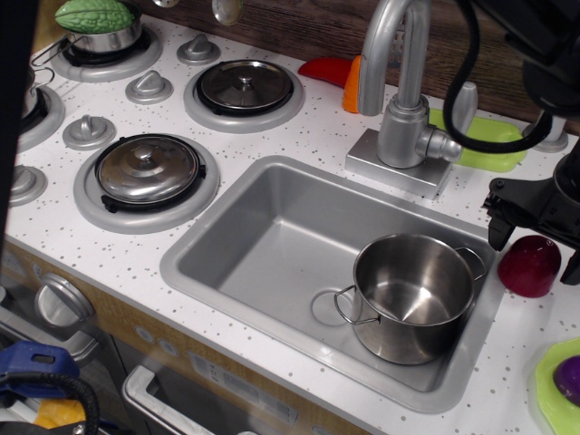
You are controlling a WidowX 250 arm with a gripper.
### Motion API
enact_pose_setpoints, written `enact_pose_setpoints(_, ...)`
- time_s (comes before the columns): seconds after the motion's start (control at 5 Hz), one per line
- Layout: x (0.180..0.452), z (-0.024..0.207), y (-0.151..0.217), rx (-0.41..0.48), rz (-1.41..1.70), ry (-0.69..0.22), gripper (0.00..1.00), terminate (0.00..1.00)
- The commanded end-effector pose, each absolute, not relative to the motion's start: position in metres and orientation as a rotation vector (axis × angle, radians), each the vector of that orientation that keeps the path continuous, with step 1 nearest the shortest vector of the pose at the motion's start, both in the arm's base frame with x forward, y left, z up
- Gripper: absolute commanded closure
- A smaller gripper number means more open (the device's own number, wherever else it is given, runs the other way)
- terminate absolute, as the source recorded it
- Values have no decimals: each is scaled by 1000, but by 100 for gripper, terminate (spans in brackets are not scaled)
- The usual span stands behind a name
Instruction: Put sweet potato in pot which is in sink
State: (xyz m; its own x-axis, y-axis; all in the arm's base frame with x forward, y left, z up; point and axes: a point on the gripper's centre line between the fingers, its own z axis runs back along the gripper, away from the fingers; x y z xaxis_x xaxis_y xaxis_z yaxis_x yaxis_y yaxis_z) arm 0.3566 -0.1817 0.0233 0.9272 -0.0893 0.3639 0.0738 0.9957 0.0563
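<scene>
The sweet potato (528, 268), a small dark red-magenta dome, sits on the white counter just right of the sink (272, 245). The shiny steel pot (412, 294) with two wire loop handles stands upright and empty in the sink's near right corner. My black gripper (535, 246) is open and low over the sweet potato. One finger (497, 228) is at its left and the other (572, 267) at its right. I cannot tell whether the fingers touch it.
A grey faucet (403, 100) stands behind the sink, with a lime-green board (485, 149) beside it. A lime-green plate (551, 385) with a purple item is at the right front. Lidded burners (148, 170) and a steel pot holding a green vegetable (95, 20) are at the left.
</scene>
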Motion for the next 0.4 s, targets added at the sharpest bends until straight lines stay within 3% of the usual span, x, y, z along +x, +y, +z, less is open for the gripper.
enact_pose_setpoints(0.0,361,28,-178,3,-80,-420,100,0)
enact_pose_setpoints(0.2,363,35,-170,-4,-101,-403,100,0)
